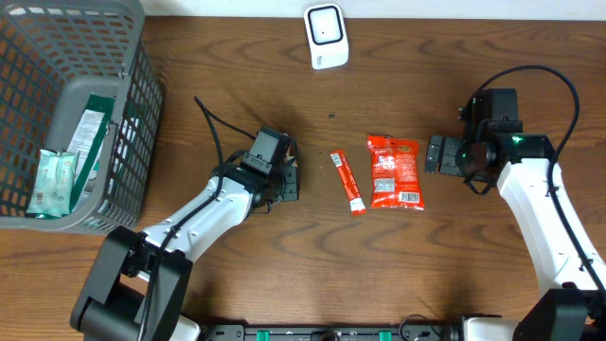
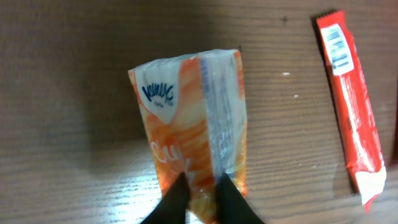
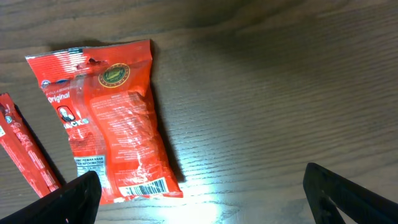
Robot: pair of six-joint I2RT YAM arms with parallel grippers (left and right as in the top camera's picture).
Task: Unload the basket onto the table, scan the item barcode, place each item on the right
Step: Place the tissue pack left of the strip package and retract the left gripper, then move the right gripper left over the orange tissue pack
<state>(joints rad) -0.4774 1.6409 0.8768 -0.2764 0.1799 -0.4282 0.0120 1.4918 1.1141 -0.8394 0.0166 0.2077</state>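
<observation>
An orange-and-white tissue pack [image 2: 186, 118] is held up off the wooden table, and my left gripper [image 2: 200, 180] is shut on its near end, a dark finger on each side of the crimped seam. From overhead the left gripper [image 1: 287, 180] hides the pack. A red snack bag [image 1: 395, 172] lies right of centre, its barcode [image 3: 146, 188] facing up at the near corner. My right gripper [image 3: 199, 186] hangs wide open beside the snack bag [image 3: 112, 118], holding nothing, and it shows overhead just right of the bag [image 1: 437, 154]. A white scanner [image 1: 325, 36] stands at the back.
A thin red stick pack [image 1: 347, 182] lies between the two grippers, also seen in the left wrist view [image 2: 351, 106]. A grey mesh basket [image 1: 142, 104] at the far left holds green packets [image 1: 57, 180].
</observation>
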